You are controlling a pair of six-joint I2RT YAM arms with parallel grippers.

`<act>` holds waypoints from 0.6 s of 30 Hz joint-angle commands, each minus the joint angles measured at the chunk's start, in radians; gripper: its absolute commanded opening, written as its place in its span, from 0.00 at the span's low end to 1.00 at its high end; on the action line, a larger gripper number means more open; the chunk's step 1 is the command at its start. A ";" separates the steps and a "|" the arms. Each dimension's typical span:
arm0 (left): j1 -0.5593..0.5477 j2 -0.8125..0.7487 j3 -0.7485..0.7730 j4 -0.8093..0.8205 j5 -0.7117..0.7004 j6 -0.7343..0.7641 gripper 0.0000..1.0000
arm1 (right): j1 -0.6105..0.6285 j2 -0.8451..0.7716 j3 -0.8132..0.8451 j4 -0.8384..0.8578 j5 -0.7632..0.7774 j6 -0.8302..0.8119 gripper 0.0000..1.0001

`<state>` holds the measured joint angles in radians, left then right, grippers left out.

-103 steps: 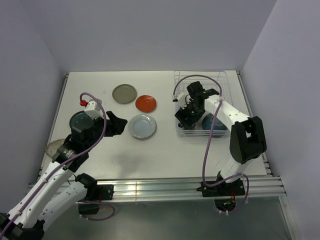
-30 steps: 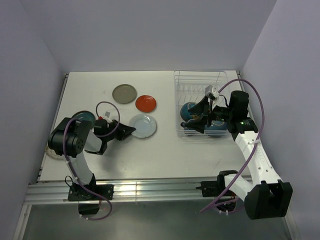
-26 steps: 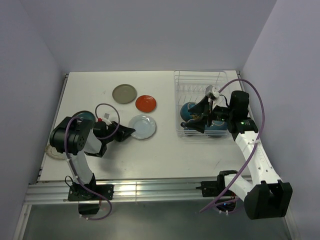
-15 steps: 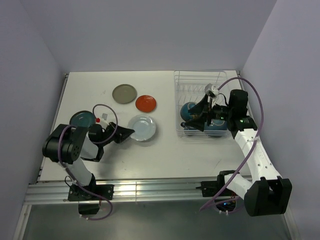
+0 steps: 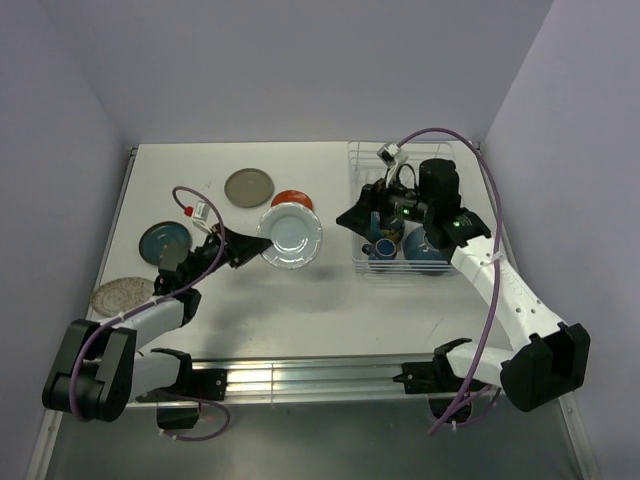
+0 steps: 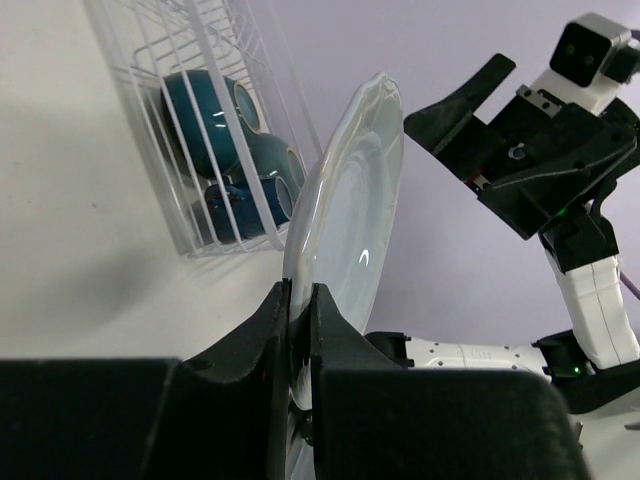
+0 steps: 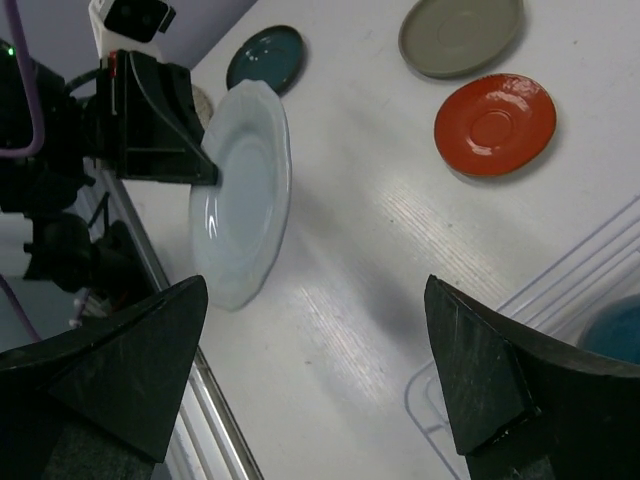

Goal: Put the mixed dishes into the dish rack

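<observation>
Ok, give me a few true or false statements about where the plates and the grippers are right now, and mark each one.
1. The left gripper is shut on the rim of the pale plate, which is held face up, off the table. True.
2. The right gripper is shut on a bowl. False: it is open and empty, facing the pale plate.
3. The orange-red plate stands in the dish rack. False: it lies flat on the table, next to the grey-olive plate.
4. Teal bowls already sit in the dish rack. True.
</observation>
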<state>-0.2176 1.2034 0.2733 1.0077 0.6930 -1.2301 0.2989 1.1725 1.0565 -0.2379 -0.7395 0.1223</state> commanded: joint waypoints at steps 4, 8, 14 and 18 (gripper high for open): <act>-0.038 -0.073 0.089 -0.078 0.034 0.021 0.00 | 0.060 0.050 0.065 0.134 0.112 0.266 0.93; -0.057 -0.073 0.106 -0.098 0.030 0.024 0.00 | 0.107 0.099 0.068 0.147 0.085 0.281 0.87; -0.091 -0.062 0.127 -0.096 0.017 0.020 0.00 | 0.163 0.156 0.074 0.143 0.092 0.270 0.78; -0.112 -0.062 0.136 -0.098 0.008 0.021 0.00 | 0.183 0.179 0.083 0.135 0.094 0.263 0.73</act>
<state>-0.3157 1.1599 0.3508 0.8295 0.7021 -1.2144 0.4717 1.3460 1.0824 -0.1417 -0.6510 0.3824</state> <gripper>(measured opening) 0.136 0.743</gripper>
